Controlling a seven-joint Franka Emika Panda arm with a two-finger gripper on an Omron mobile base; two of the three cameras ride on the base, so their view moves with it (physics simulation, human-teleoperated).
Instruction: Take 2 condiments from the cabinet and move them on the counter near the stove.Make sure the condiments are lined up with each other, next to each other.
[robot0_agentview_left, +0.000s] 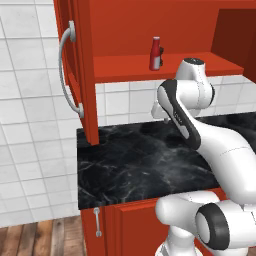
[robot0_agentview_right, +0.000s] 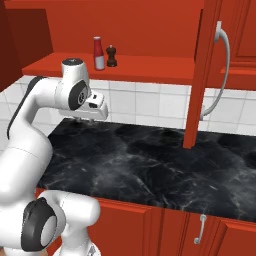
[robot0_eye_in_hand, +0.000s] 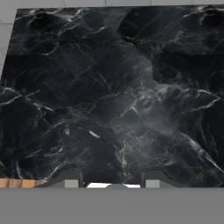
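Observation:
The condiments stand side by side on the red shelf (robot0_agentview_right: 150, 67) of the open cabinet (robot0_agentview_left: 80, 30): a slim red bottle (robot0_agentview_left: 155, 53) (robot0_agentview_right: 98, 53) and, close at its right in the right base view, a squat dark shaker (robot0_agentview_right: 112, 56). My gripper (robot0_eye_in_hand: 112, 183) points down at the black marble counter (robot0_eye_in_hand: 109, 87) (robot0_agentview_left: 135, 165), below and in front of that shelf. Its fingers are apart, open, with nothing between them. In the right base view the hand (robot0_agentview_right: 95, 107) hangs a little above the counter's back edge. The stove is out of view.
The cabinet door (robot0_agentview_left: 75, 75) with its curved silver handle (robot0_agentview_left: 65, 70) swings out over the counter's left end. A second door (robot0_agentview_right: 200, 75) stands open at the right. White tiled wall (robot0_agentview_left: 30, 100) lies behind; base cabinets (robot0_agentview_right: 165, 225) are below.

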